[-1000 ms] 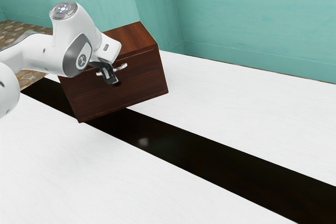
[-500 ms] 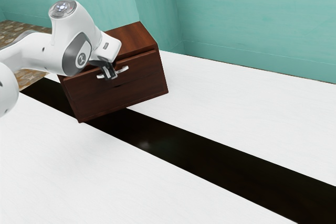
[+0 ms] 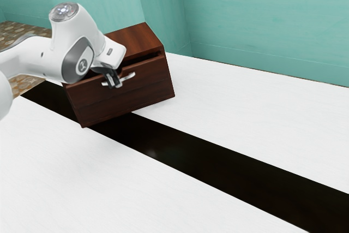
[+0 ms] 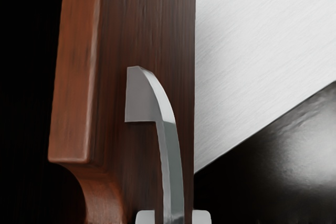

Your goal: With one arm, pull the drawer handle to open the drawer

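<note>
A dark brown wooden cabinet (image 3: 139, 95) stands on the table at the exterior view's upper left. Its upper drawer (image 3: 147, 69) carries a silver handle (image 3: 126, 74). My black gripper (image 3: 112, 80) is at that handle's near end, its fingers closed on the bar. A dark gap shows along the drawer's top edge, so the drawer front stands slightly out from the cabinet. In the wrist view the curved silver handle (image 4: 164, 145) runs up the wooden drawer front (image 4: 149, 30), right under my hand.
The white table (image 3: 256, 107) is crossed by a wide glossy black stripe (image 3: 218, 167) that passes just in front of the cabinet. A teal wall (image 3: 262, 9) rises behind. My white arm (image 3: 49, 58) covers the cabinet's left part.
My gripper rose from just below the handle onto it and closed. Since then my hand has drawn back a little and the drawer front has come slightly out.
</note>
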{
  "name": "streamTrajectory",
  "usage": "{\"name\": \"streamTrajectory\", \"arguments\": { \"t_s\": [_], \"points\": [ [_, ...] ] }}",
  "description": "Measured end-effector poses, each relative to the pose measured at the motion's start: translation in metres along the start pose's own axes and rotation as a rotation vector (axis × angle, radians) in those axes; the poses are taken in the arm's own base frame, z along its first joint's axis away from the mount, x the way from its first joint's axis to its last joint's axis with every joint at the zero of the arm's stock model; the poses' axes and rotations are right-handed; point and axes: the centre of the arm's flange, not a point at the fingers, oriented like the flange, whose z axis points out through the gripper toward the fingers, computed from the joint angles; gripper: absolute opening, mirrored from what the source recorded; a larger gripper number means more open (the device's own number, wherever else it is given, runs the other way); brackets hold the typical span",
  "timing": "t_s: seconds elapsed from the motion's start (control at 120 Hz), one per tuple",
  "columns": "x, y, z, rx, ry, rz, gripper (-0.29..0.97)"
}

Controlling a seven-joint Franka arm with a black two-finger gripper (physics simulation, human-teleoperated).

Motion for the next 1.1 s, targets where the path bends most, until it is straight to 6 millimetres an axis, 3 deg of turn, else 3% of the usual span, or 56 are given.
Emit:
{"name": "streamTrajectory", "arguments": {
  "t_s": [1.1],
  "points": [
    [0.01,0.074,-0.037,-0.058,0.011,0.048,-0.11]
  ]
}}
